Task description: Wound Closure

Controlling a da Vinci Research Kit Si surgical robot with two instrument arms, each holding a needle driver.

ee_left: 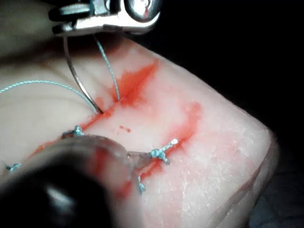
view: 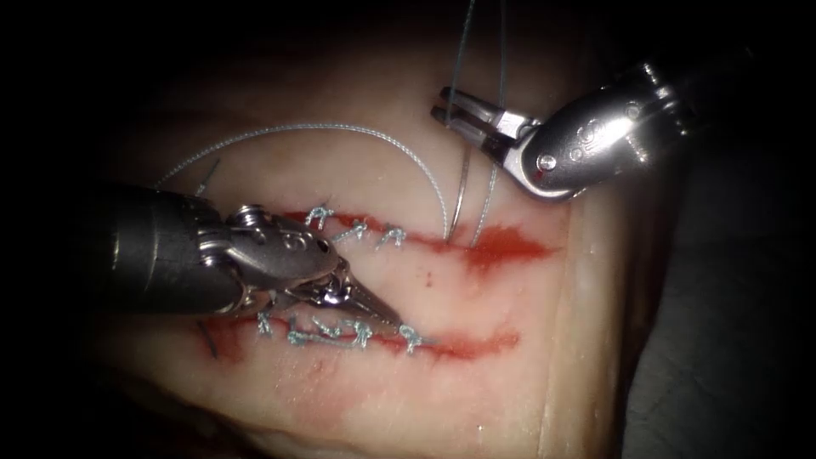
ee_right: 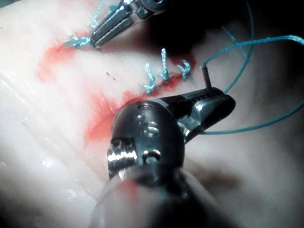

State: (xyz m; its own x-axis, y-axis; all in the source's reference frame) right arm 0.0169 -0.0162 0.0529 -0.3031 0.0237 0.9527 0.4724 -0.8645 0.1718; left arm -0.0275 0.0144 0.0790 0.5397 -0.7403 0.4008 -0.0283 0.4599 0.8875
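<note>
The tissue bears two cuts, an upper cut and a lower cut, each with knotted blue stitches along its left part. My right tool hangs above the upper cut, shut on the curved needle near its tail. A short stub of needle sticks out past the jaws. The needle's tip is in the tissue at the upper cut's unstitched stretch. Thread arcs left from there, and more thread rises to the jaws. My left tool lies shut over the lower cut, holding nothing.
Red fluid pools at the right end of the upper cut and stains the lower one. The tissue's right edge drops to a dark bench. Two thread strands run up out of view above the right tool.
</note>
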